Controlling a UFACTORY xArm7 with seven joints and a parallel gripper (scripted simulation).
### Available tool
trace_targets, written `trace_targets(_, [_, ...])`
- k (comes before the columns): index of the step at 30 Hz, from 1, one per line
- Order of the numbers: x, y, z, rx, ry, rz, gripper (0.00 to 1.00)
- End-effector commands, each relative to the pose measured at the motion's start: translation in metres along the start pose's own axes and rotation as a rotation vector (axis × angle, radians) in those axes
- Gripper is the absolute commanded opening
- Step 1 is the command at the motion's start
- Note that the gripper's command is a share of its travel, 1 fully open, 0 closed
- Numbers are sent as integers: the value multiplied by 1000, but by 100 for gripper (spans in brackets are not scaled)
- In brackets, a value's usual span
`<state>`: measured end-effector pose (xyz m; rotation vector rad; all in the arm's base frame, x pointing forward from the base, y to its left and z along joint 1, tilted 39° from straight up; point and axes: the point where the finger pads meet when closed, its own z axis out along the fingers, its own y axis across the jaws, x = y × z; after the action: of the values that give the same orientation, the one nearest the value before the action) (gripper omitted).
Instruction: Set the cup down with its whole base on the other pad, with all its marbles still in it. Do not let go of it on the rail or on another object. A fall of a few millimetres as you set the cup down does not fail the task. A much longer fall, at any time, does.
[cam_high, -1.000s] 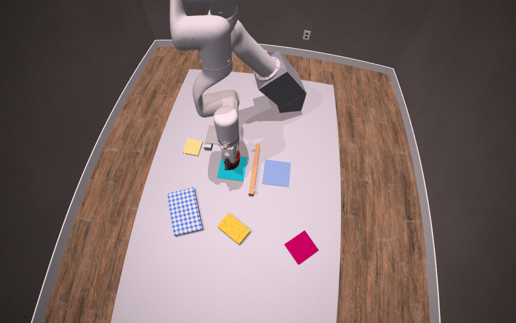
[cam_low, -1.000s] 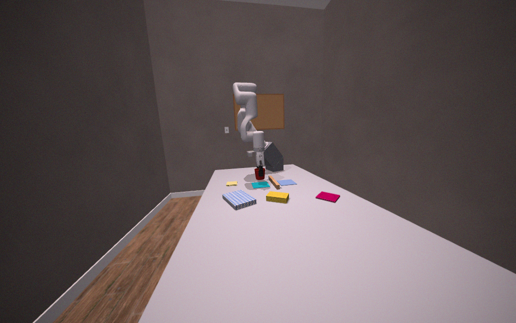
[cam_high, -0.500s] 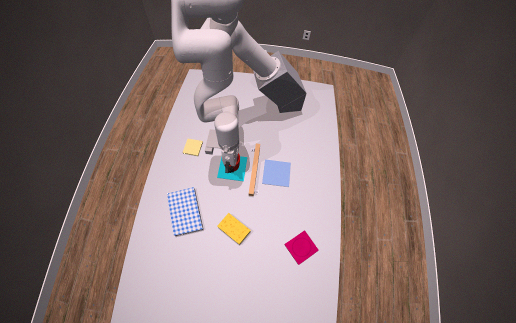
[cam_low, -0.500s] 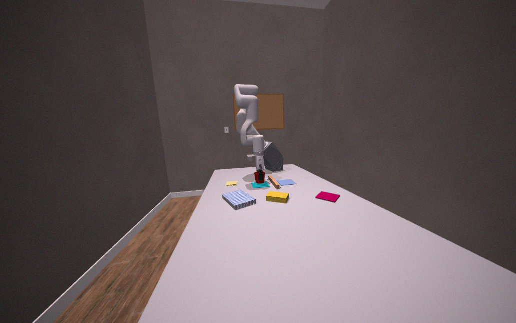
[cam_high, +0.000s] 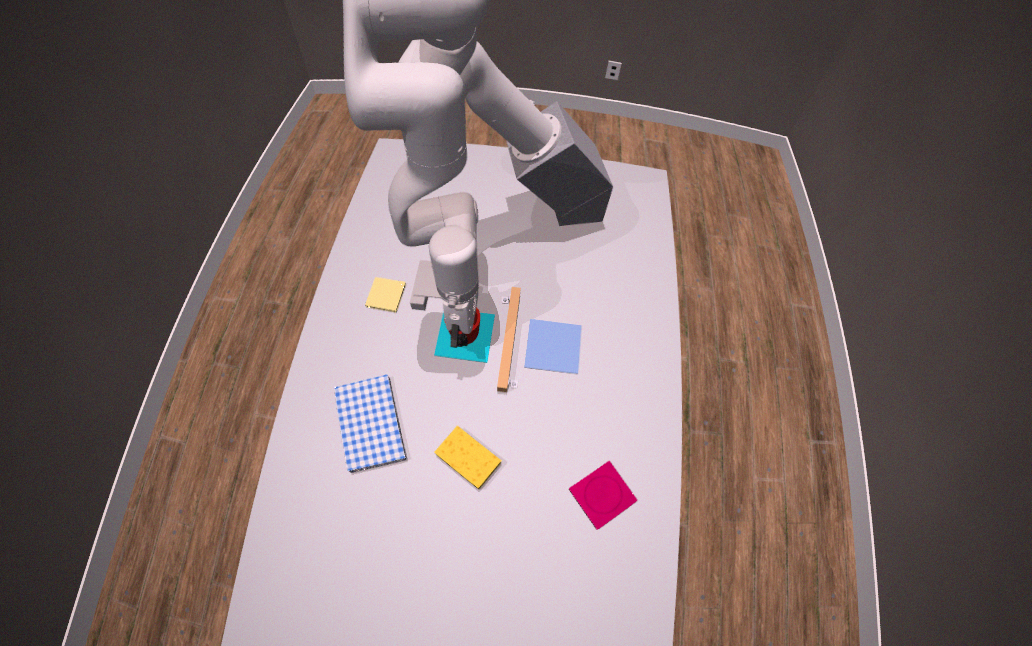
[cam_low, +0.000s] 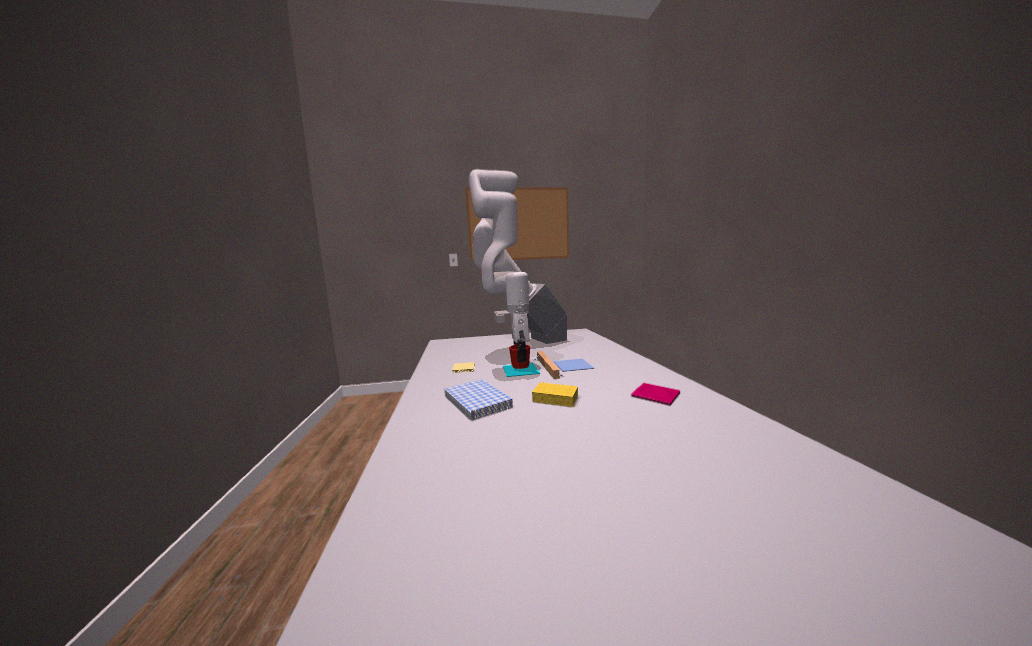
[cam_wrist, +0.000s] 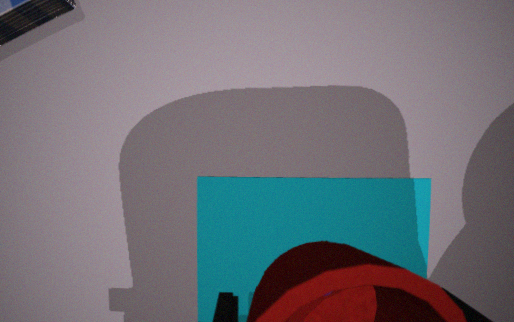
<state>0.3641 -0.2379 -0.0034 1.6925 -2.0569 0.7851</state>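
Note:
The red cup (cam_high: 475, 326) (cam_low: 513, 358) (cam_wrist: 360, 275) is upright in my gripper (cam_high: 462, 335) (cam_low: 520, 351) (cam_wrist: 345, 310), whose black fingers are shut on its sides. It is low over the teal pad (cam_high: 444, 350) (cam_low: 508, 372) (cam_wrist: 300, 210); I cannot tell whether its base touches. A small purple bit of a marble (cam_wrist: 328, 294) shows inside the cup in the wrist view; the rest of the inside is mostly hidden or cut off. The blue pad (cam_high: 553, 346) (cam_low: 574, 365) lies beyond the orange-brown rail (cam_high: 509, 338) (cam_low: 547, 364), which stands between the two pads.
A blue checkered block (cam_high: 370, 423) (cam_low: 478, 399) (cam_wrist: 35, 20) and a yellow sponge (cam_high: 468, 457) (cam_low: 555, 394) lie nearer the exterior camera. A magenta square (cam_high: 603, 495) (cam_low: 655, 393) lies to the right of the sponge. A pale yellow square (cam_high: 385, 294) (cam_low: 463, 367) lies on the teal pad's far side from the rail.

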Motion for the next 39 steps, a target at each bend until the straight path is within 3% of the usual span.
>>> trace_targets(1, [0, -1, 0, 2, -1, 0, 85])
trace_targets(39, [0, -1, 9, 2, -1, 0, 85])
